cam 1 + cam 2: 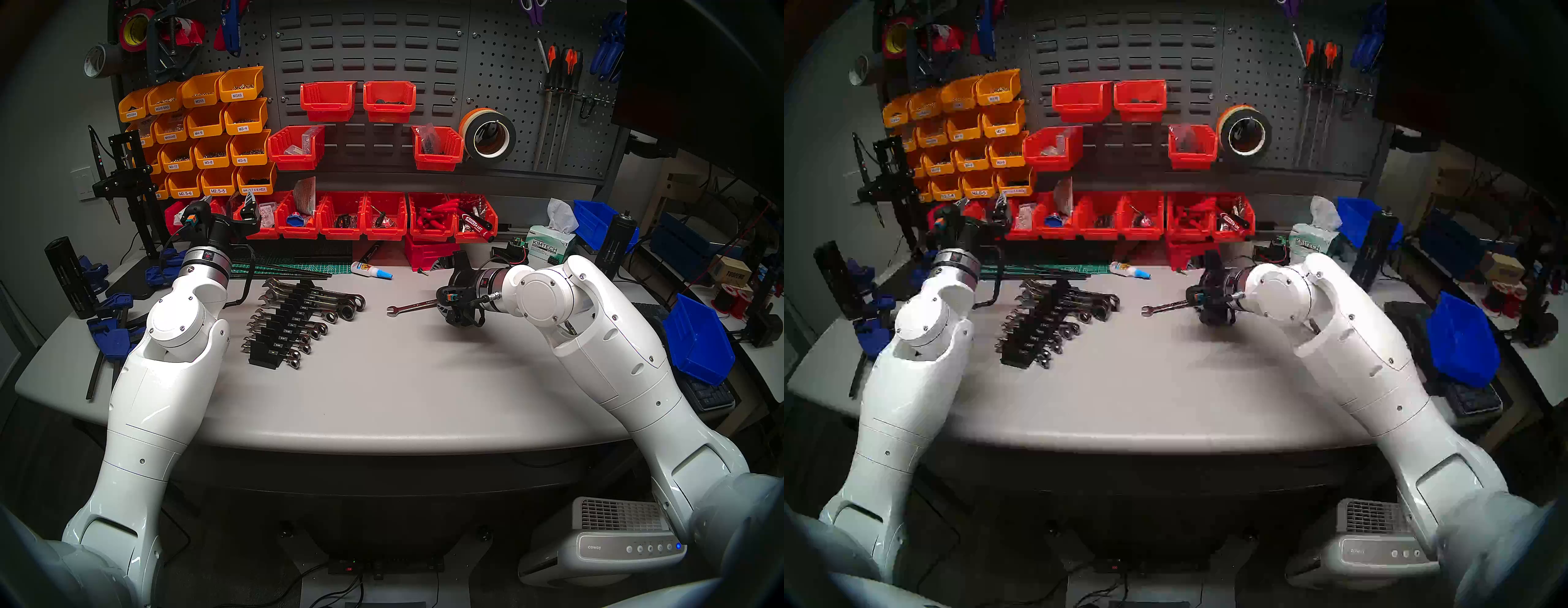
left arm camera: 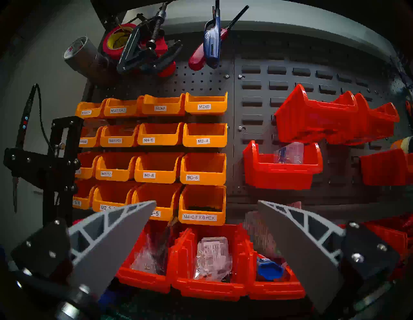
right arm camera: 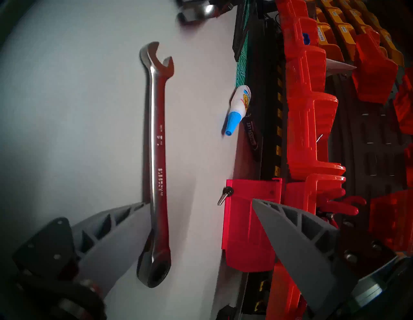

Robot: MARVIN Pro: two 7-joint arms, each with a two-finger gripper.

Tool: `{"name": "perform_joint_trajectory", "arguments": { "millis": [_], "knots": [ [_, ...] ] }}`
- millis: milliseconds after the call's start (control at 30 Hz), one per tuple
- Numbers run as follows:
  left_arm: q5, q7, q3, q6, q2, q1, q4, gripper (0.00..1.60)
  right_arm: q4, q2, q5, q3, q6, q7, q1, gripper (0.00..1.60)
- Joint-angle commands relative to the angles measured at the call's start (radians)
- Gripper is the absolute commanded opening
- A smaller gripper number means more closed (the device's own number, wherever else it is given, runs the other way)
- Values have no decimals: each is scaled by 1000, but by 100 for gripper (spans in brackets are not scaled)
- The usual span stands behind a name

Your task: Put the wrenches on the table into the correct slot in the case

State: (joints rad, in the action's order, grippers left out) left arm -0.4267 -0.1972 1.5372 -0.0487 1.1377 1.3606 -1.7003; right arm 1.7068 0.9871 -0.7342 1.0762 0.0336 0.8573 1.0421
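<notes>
On the gray counter [image 1: 382,390], a shiny wrench [image 3: 156,156] lay flat by itself, well apart from the black wrench rack [image 1: 284,327] that stood to its left, full of other wrenches. The right tool [image 3: 199,214] hung over the wrench's ring end with its fingers spread wide. One finger [image 3: 125,225] sat just beside the handle, and the tool held nothing. A small glue bottle [image 3: 239,107] lay near the red bins [image 1: 382,216]. The left tool [image 2: 205,214] was up high, open wide and empty, pointing at the orange bins [image 2: 156,138].
</notes>
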Motion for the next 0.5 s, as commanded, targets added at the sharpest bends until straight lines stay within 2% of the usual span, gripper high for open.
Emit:
{"name": "perform_joint_trajectory", "arguments": {
  "millis": [0,33,67,467],
  "knots": [
    [0,0,8,-11,-1,-32,-28,160,-14,-3,25,-9,-21,22,14,72],
    [0,0,8,-11,-1,-32,-28,160,-16,-4,31,-8,-29,23,15,10],
    [0,0,8,-12,-1,-32,-28,160,-16,-5,33,-7,-31,24,16,0],
    [0,0,8,-12,-1,-32,-28,160,-14,-13,44,-4,-39,25,21,0]
  ]
}}
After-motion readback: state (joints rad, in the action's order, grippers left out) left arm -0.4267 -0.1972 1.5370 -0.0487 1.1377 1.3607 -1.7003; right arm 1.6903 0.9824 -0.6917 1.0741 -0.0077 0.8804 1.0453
